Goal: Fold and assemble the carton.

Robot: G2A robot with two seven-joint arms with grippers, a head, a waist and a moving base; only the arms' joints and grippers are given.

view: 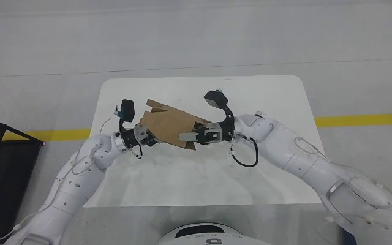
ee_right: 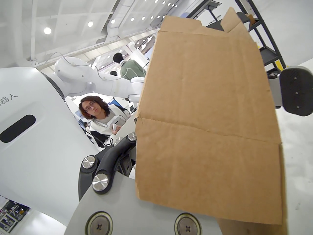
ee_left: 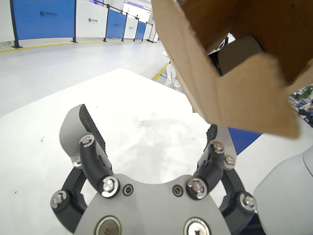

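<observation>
Top view: the carton lies slantwise between the two grippers over the middle of the table, with one end toward each arm.
Carton: brown card, part-open rather than flat. In the left wrist view its panels stand at angles round a hollow and are not yet square.
Flaps: loose. One flap pokes out at the end by the left arm, and none looks folded in or tucked.
Left gripper: fingers spread wide with nothing between them. One pad sits just under a hanging flap; I cannot tell whether it touches.
Right gripper: at the carton's other end, with a broad panel lying across it. Whether it clamps the card cannot be told.
Done: judging by the shape, the carton seems raised off the table and its tube is partway open.
Left to do: square the tube, fold the end flaps in, and close the ends. By my reckoning that is most of the job.
Next need: likely a firm hold by the left gripper on the near flap or panel, so the two arms can press the sides square.
</observation>
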